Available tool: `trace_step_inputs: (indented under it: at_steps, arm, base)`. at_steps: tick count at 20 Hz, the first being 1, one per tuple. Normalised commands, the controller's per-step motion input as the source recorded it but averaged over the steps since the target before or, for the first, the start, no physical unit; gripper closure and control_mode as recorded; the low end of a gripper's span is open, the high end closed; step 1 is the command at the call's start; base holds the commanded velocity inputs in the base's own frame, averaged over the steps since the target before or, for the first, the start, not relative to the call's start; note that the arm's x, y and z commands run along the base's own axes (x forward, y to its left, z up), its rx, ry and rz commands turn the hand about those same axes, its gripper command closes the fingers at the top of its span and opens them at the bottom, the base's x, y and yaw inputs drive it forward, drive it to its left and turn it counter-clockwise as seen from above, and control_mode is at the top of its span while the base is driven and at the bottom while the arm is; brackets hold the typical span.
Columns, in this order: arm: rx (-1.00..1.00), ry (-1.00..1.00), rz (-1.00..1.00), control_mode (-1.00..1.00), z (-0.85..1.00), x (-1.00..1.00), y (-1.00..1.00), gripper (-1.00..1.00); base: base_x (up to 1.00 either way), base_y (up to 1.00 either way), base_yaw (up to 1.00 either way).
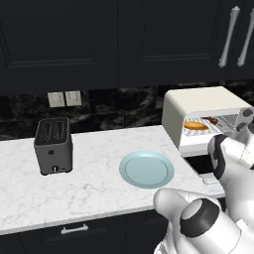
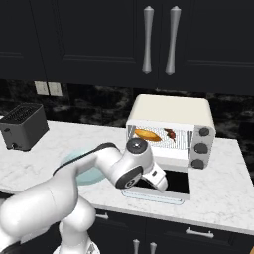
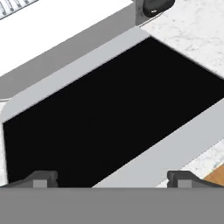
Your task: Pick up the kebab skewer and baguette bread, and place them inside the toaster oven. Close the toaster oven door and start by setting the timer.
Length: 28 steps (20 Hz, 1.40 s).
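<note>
The cream-white toaster oven (image 1: 198, 101) (image 2: 171, 106) stands open on the counter's right side. On its wire rack lie the golden baguette bread (image 1: 196, 126) (image 2: 148, 135) and, to its right, the dark-red kebab skewer (image 1: 213, 120) (image 2: 170, 134). The toaster oven door (image 2: 173, 182) (image 1: 201, 163) (image 3: 109, 113) hangs folded down flat, its dark glass facing up inside a pale frame. My gripper (image 2: 161, 184) (image 3: 112, 178) hovers just above the door's front part, open, with nothing between its fingers.
A pale blue plate (image 1: 147, 169) (image 2: 74, 158) lies on the marble counter left of the oven, partly behind my arm in the right base view. A black two-slot toaster (image 1: 53, 145) (image 2: 22, 126) stands further left. Dark knobs (image 2: 201, 148) run down the oven's right panel.
</note>
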Motion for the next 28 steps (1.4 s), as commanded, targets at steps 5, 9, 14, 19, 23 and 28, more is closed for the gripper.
trace_step_inputs:
  at_steps: [5,9,14,19,23,28]
  arm:
    - [0.0,0.08,0.36,-1.0,-0.3,-0.36,0.09,-1.0]
    - [0.0,0.14,0.32,-1.0,-0.31,-0.1,0.26,-1.0]
    - [0.0,0.26,0.22,-1.0,-0.26,0.0,0.23,-1.0]
    - [-0.02,0.17,0.21,-1.0,-0.39,-0.02,0.05,-1.0]
    - [0.0,0.04,0.16,-1.0,-0.54,-0.03,0.0,-1.0]
    - [0.0,-0.02,0.04,-1.0,-0.23,0.0,0.0,-1.0]
  base:
    - [0.0,0.0,0.0]
    - [0.0,0.0,0.0]
    - [0.0,0.0,0.0]
    - [0.0,0.0,0.0]
    - [0.0,0.0,0.0]
    - [0.0,0.0,0.0]
